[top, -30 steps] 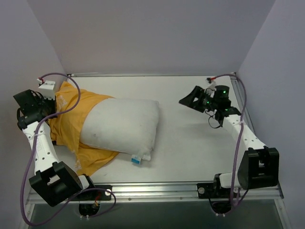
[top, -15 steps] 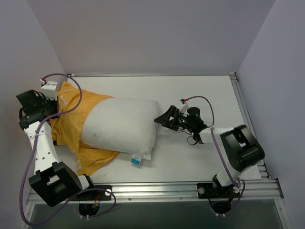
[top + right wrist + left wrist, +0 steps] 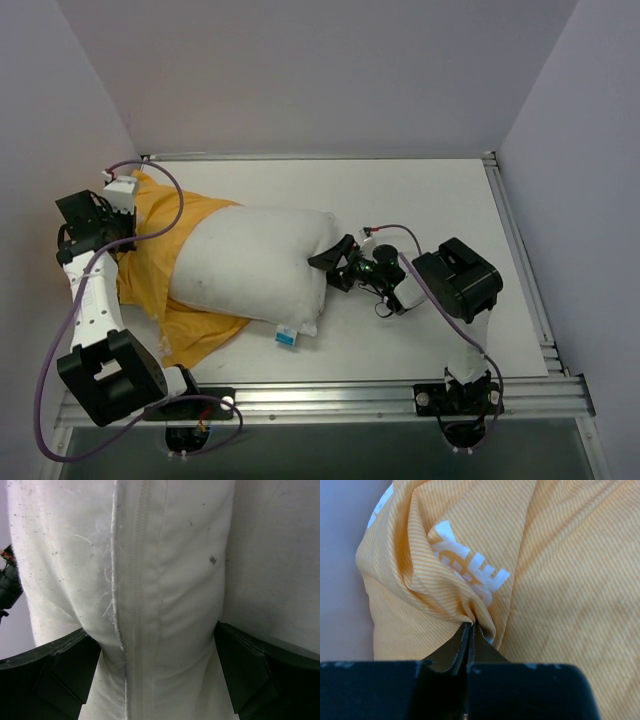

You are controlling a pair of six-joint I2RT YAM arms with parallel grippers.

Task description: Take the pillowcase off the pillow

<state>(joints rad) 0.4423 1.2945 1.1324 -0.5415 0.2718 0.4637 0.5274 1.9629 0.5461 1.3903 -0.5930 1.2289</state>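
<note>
The orange-yellow pillowcase [image 3: 150, 260] covers the left end of the white pillow [image 3: 250, 265], which lies on the table and sticks out to the right. The pillow's blue-and-white tag [image 3: 286, 335] shows at its near right corner. My left gripper [image 3: 125, 228] is shut on a bunched fold of the pillowcase [image 3: 560, 555] next to white print, with the jaws [image 3: 470, 626] pinched together. My right gripper [image 3: 330, 262] is open, and its fingers [image 3: 75, 665] straddle the pillow's [image 3: 165, 580] right seamed end, touching both sides.
The left wall stands close behind my left arm. The back wall and right wall enclose the white table [image 3: 440, 190]. A metal rail [image 3: 330, 395] runs along the near edge.
My right arm has swung left from the right side of the table to the pillow's right end. My left gripper has shifted slightly right and forward with the pillowcase.
</note>
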